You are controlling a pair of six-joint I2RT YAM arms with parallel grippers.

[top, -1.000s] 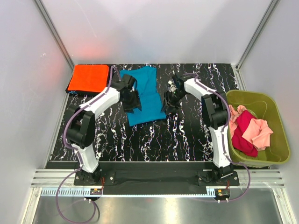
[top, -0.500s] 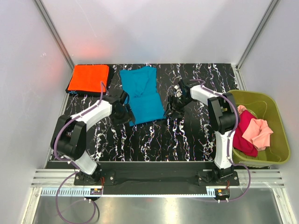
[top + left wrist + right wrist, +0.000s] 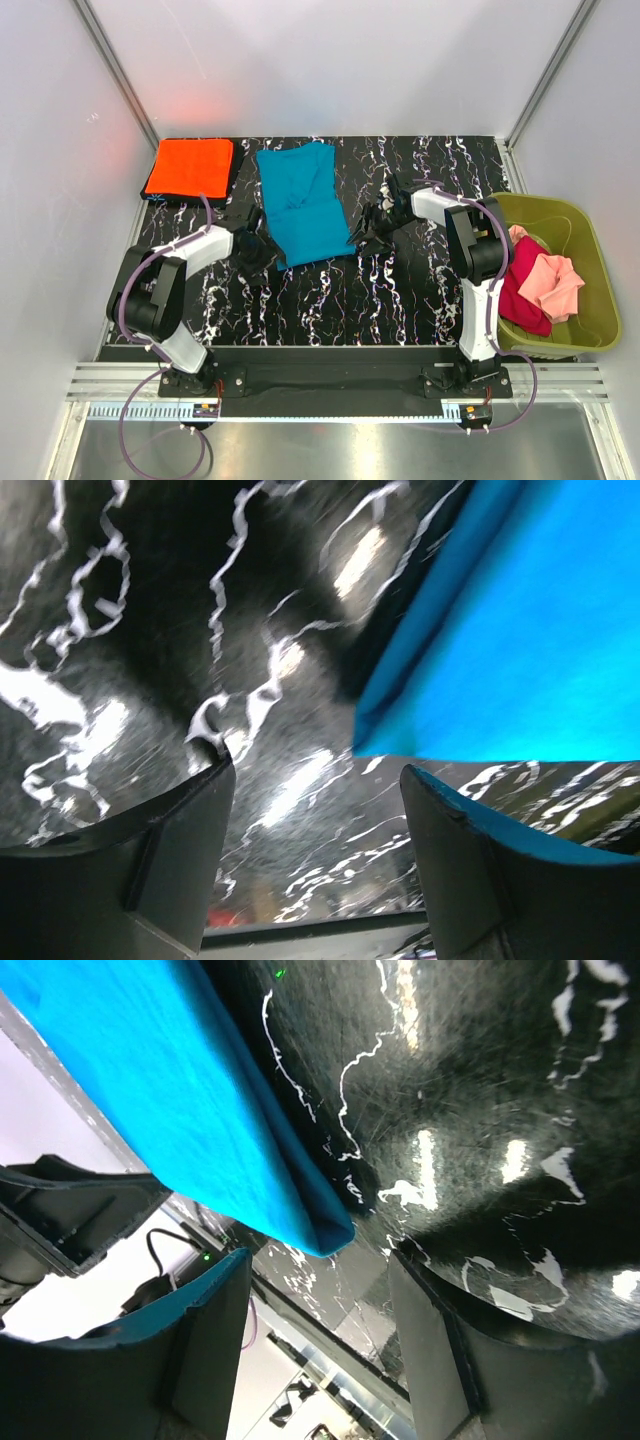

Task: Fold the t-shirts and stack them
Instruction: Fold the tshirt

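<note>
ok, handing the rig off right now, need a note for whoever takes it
Left claw: open, empty, at the near-left corner of the teal shirt.
Right claw: open, empty, by its near-right corner.
Done: orange shirt folded, far-left on the table.
Teal shirt lies flat mid-table and looks part-folded.
Left: finish the teal one and stack it on the orange. The pink shirt and magenta shirt lie crumpled in the green bin.

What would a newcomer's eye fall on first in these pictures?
The teal-blue t-shirt lies partly folded mid-table, the left claw and the right claw open beside its near corners. A folded orange t-shirt rests at the far left corner; a pink shirt and a magenta shirt lie crumpled in the olive bin at right.
</note>
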